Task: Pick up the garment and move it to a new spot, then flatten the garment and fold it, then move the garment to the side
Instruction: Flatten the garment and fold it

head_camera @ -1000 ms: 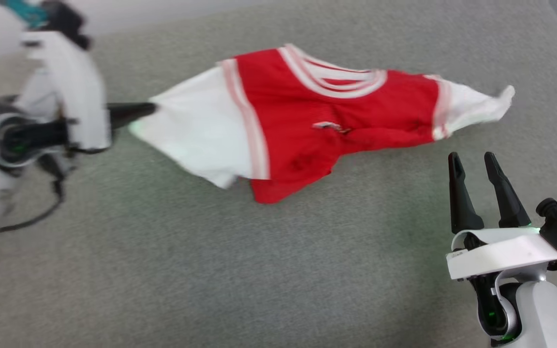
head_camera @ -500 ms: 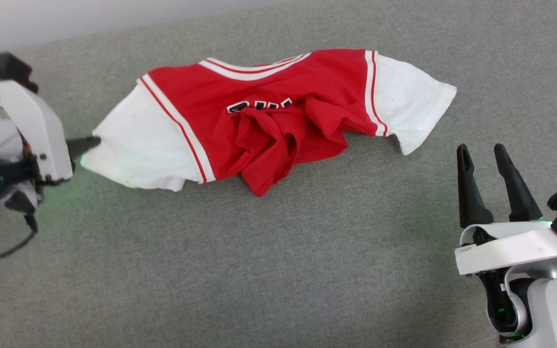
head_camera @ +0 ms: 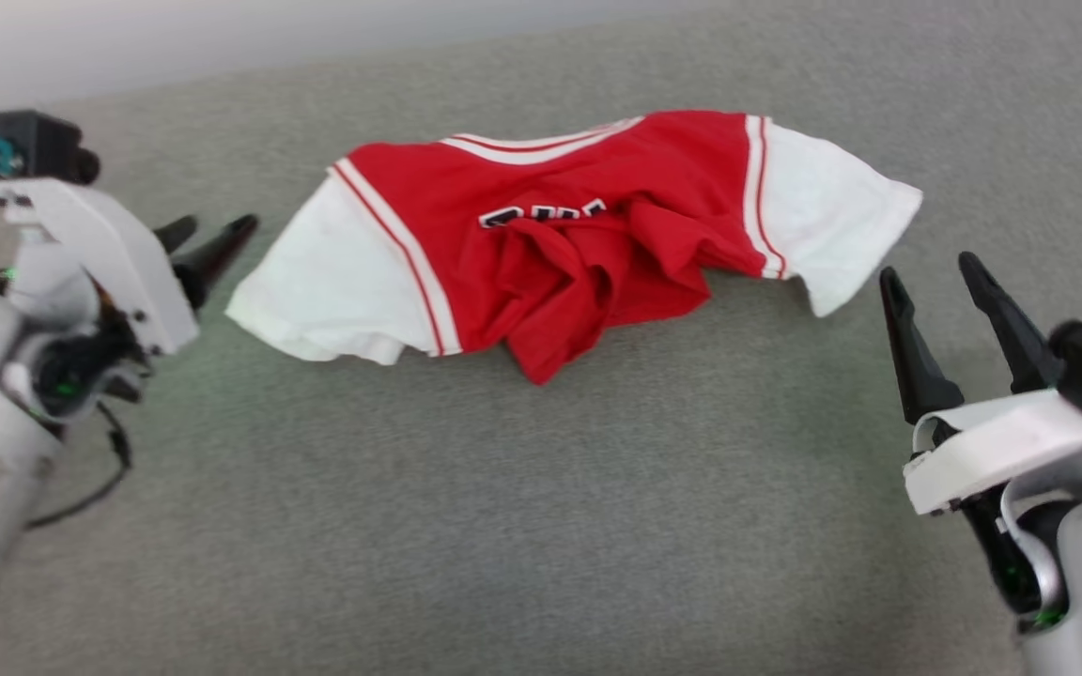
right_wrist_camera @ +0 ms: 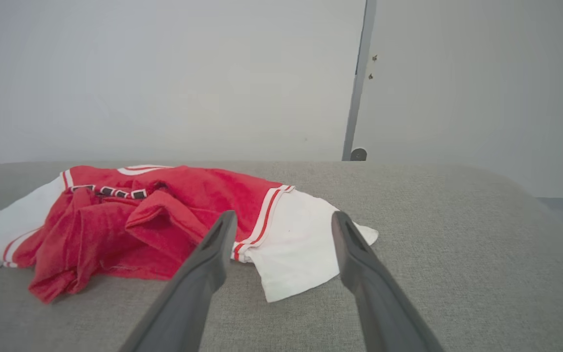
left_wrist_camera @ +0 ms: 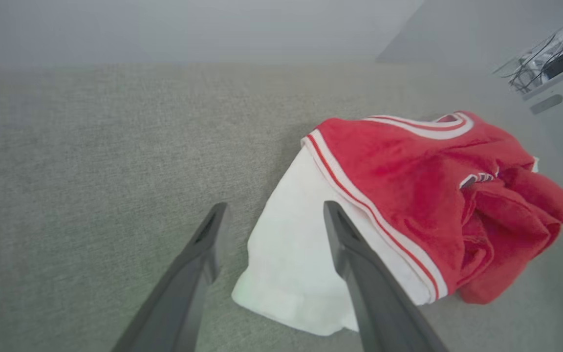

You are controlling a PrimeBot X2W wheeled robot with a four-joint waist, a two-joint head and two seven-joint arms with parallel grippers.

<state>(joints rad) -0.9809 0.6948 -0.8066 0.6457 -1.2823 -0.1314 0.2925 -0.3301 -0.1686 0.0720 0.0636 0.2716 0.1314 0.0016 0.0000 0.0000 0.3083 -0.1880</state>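
Garment [head_camera: 579, 235] lies across the far middle of the tabletop [head_camera: 541, 516], one sleeve out to each side. Left hand [head_camera: 219, 223] sits just beside the left sleeve, apart from it; right hand [head_camera: 926, 267] is near the right sleeve, slightly nearer the robot.

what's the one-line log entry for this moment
garment: rumpled on grey surface | left claw: open, beside white sleeve, not touching | right claw: open, empty, near other sleeve
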